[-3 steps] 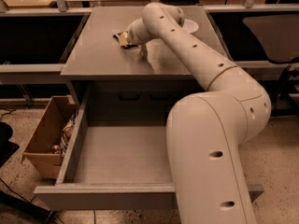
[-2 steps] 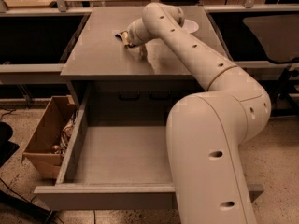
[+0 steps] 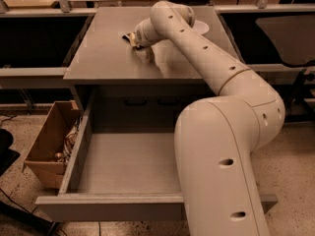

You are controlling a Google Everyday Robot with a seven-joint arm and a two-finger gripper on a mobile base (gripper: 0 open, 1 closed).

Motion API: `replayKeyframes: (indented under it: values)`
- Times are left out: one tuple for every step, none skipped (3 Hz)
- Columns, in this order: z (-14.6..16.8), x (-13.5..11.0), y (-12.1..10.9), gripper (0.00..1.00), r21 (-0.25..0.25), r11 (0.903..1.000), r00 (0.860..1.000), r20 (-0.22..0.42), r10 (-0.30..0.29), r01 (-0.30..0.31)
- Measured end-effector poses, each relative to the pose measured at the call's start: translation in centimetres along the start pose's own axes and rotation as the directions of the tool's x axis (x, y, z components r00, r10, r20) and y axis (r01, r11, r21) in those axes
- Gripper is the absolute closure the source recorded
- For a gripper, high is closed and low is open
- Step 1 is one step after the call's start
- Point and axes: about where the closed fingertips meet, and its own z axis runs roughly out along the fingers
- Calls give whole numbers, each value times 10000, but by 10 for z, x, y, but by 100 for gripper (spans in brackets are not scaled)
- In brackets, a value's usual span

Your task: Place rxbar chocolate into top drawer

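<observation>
At the far left a brown cardboard box [image 3: 48,149] stands on the floor, just beside the left wall of the top drawer [image 3: 129,165]. The drawer is pulled well out below the counter [image 3: 101,58]. No bar lies on the part of its flat grey bottom that shows, though the robot's big pale arm [image 3: 224,146] hides the right side. Up on the counter, a little left of its middle, the hand [image 3: 132,39] is down at the surface, reached in from the right. A small dark scrap with pale edges at its tip looks like the rxbar chocolate [image 3: 128,36], touching or just above the counter. Whether the hand is clamped on it, or only set around it, I cannot tell. Further right a white bowl [image 3: 203,28] sits about midway between the counter's front and back edges, partly behind the arm and apart from the hand. As I judge it, the task is in its early part. The drawer is ready, and the bar is at the hand but up on the counter. What is left is to make sure of the grip, lift it clear, carry it forward past the counter's front edge, lower it into the drawer and let go.
</observation>
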Motion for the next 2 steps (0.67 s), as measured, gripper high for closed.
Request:
replayKeyframes:
  values:
    - [-18, -5, -12, 100, 236, 9997, 9998, 197, 15, -20]
    - [-67, -18, -23, 100, 592, 9978, 9983, 493, -315, 286]
